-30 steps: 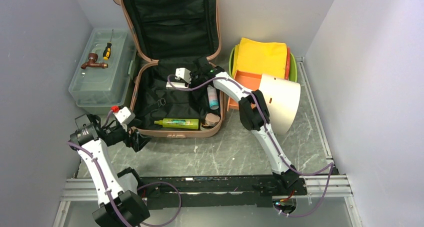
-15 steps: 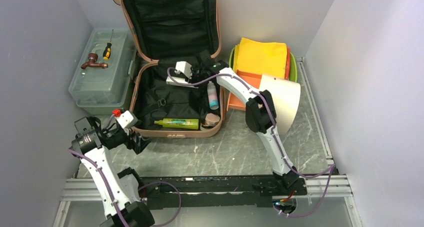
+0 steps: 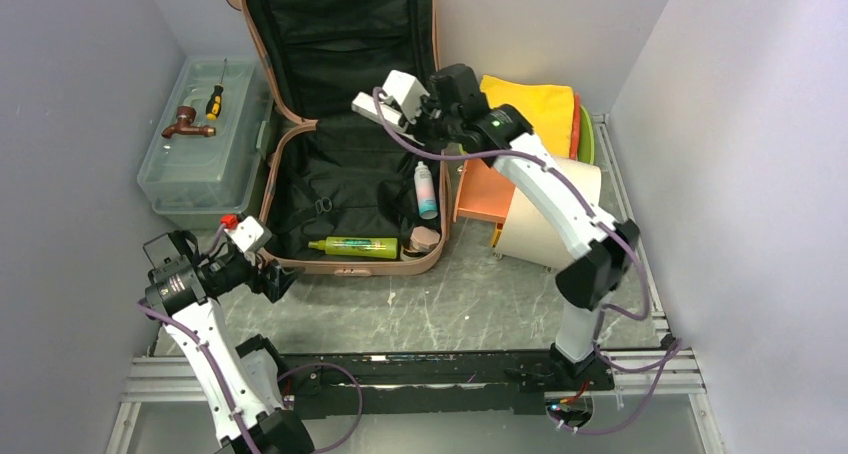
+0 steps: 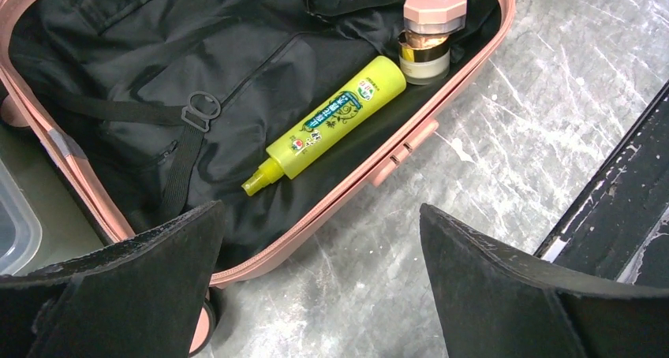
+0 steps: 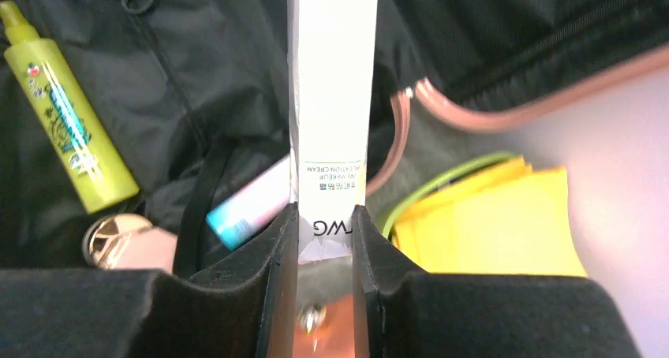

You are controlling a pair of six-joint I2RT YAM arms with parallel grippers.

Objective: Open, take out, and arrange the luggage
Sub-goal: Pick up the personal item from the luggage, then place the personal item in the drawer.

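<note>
The right claw [image 5: 325, 224] is pinching the near end of a flat white carton [image 5: 331, 98]; its jaws are standing narrow, pressed against the carton's two broad faces, and the carton's long axis is running straight out ahead of the fingertips. The luggage [image 3: 340, 268] is lying open below and ahead of that claw, its lid leaning upright at the back and its black lining showing; the carton appears to be hanging above the rear of the case, apart from the lining. To the claw's right, a lime green tray [image 5: 442, 180] is carrying a yellow cloth [image 5: 489, 224]; setting the carton down outside the case likely means swinging it that way, and the right arm is the nearer one.

The left claw [image 4: 319, 216] is gaping wide and gripping nothing; the luggage's near left corner is sitting just ahead of it, and a yellow-green spray bottle [image 4: 335, 125] is lying slantwise beyond the rim.
</note>
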